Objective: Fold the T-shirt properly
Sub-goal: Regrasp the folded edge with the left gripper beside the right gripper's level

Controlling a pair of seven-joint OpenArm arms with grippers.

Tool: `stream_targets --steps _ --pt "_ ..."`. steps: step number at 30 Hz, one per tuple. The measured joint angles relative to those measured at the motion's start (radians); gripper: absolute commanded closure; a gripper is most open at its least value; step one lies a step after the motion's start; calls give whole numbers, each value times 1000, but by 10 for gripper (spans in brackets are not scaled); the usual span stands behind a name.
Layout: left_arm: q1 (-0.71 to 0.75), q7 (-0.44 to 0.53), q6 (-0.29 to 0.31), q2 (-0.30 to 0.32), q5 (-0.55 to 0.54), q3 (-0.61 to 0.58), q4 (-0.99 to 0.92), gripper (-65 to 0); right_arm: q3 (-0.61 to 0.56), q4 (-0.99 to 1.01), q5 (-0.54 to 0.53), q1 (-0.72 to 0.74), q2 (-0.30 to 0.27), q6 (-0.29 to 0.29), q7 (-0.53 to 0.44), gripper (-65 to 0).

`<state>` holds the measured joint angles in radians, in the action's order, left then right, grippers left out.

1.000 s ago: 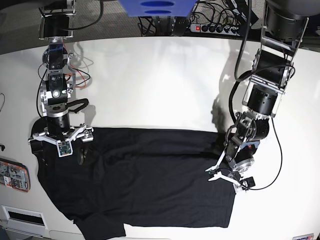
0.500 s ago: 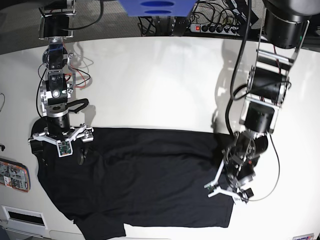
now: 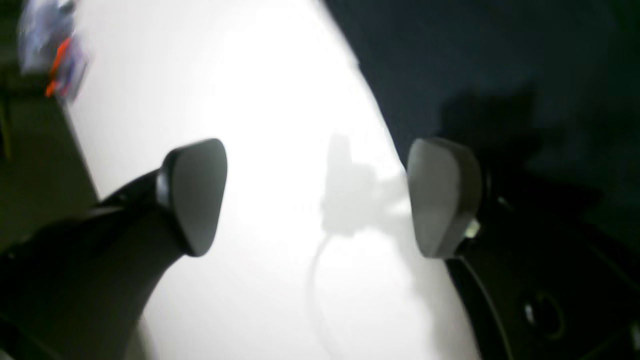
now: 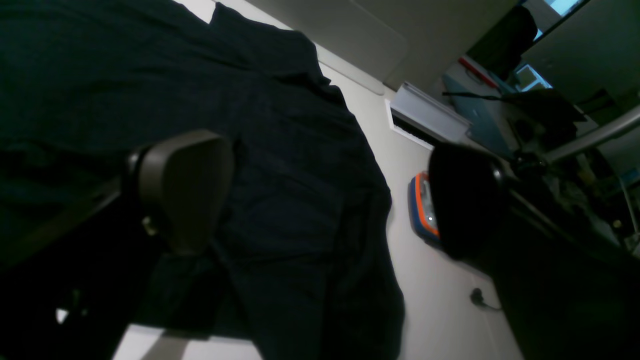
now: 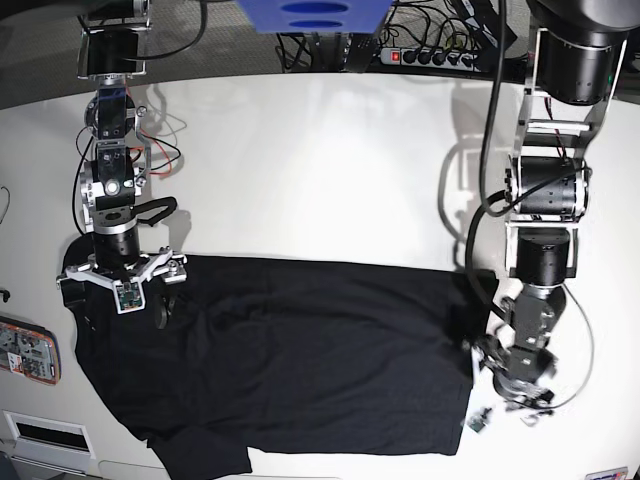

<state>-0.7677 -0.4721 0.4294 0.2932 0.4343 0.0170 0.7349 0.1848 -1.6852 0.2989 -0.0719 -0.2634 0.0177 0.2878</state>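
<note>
Down at the near side of the white tabletop (image 5: 330,160) the black T-shirt (image 5: 290,350) lies spread out flat, taking up most of the width, with one sleeve poking off at the near-left corner. Looks like we're at the lining-up stage of a fold, nothing grabbed yet.

The left hand (image 5: 505,400) hangs low at the shirt's right edge, near corner, wide open and empty. From its wrist view, one finger (image 3: 192,195) is over bare tabletop and the other is right at the cloth's edge.

The right hand (image 5: 125,285) sits over the far-left corner, also open with nothing in it, fingers (image 4: 187,187) spread above the fabric.

My guess for the next move: both hands drop and pinch their edges, getting one layer cleanly, then lift together so the fold doesn't skew.
</note>
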Motion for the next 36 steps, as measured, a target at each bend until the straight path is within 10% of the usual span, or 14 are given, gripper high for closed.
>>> stream_targets --steps 9,19,36 --pt "343 -265 -1 -96 -295 193 632 -542 11 142 -416 17 14 -5 -4 -617" --pt "492 -270 -7 -144 -299 200 703 -542 18 370 -438 192 16 -6 -10 -617" --pt "499 54 -7 -156 -298 194 438 -542 16 657 -434 254 14 -10 -3 -617"
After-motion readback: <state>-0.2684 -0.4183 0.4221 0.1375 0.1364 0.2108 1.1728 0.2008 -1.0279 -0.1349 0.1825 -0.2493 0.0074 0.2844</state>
